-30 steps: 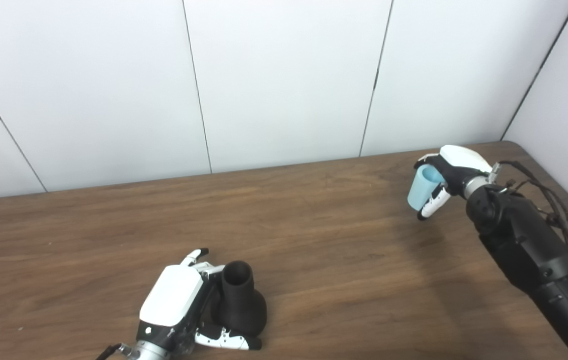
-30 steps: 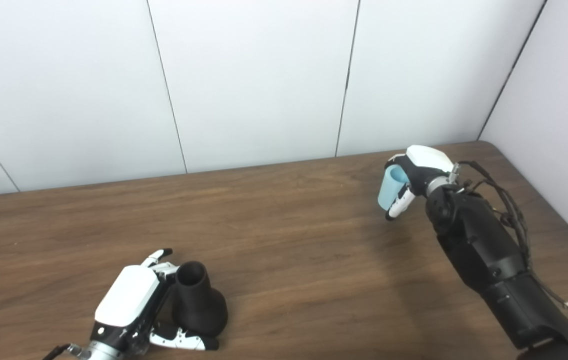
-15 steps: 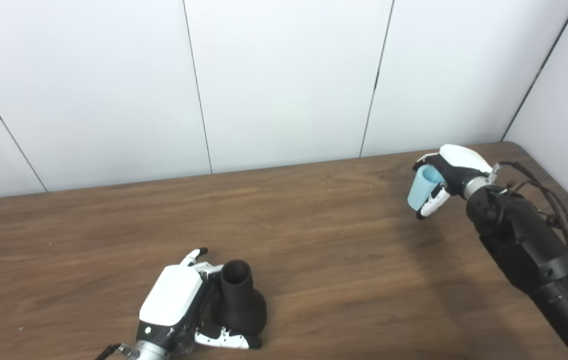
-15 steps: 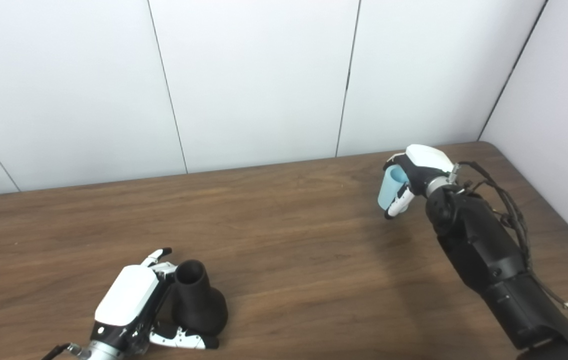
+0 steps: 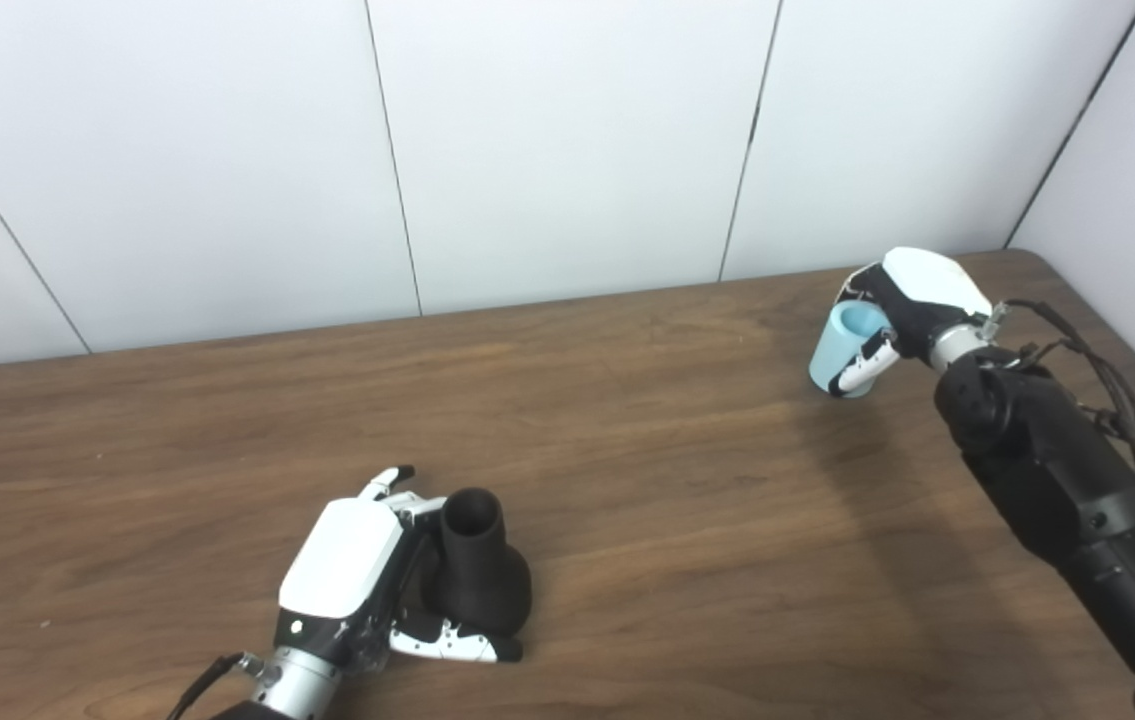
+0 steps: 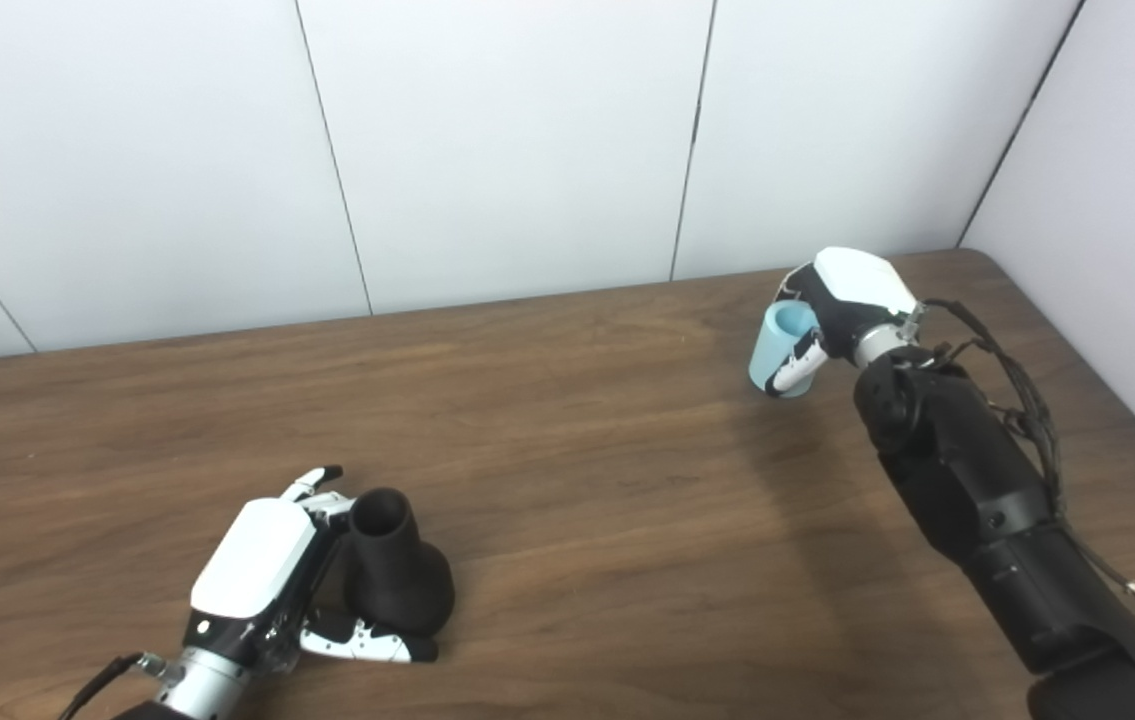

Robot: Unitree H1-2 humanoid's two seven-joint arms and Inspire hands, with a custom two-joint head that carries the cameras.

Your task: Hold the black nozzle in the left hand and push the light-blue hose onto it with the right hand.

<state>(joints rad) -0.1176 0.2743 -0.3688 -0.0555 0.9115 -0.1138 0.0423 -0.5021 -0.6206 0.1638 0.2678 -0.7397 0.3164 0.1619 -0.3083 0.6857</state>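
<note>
Left hand (image 5: 347,565) wraps the black nozzle (image 5: 475,580), standing near the front of the tabletop (image 5: 627,480), axis near upright, narrow mouth up. Well apart at far right, right hand (image 5: 902,310) grips the light-blue hose (image 5: 837,350), bore tilted up and slightly right. Risk: axes misaligned at mating, so the hose jams or tips the nozzle

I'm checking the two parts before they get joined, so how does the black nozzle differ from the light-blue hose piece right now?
The black nozzle flares from a narrow neck to a wide base; the light-blue hose is a short, near-straight tube. The nozzle sits near the table's front on the left, in the left hand; the hose is far right near the wall, in the right hand. Both have their open ends facing up, and both are gripped.
</note>
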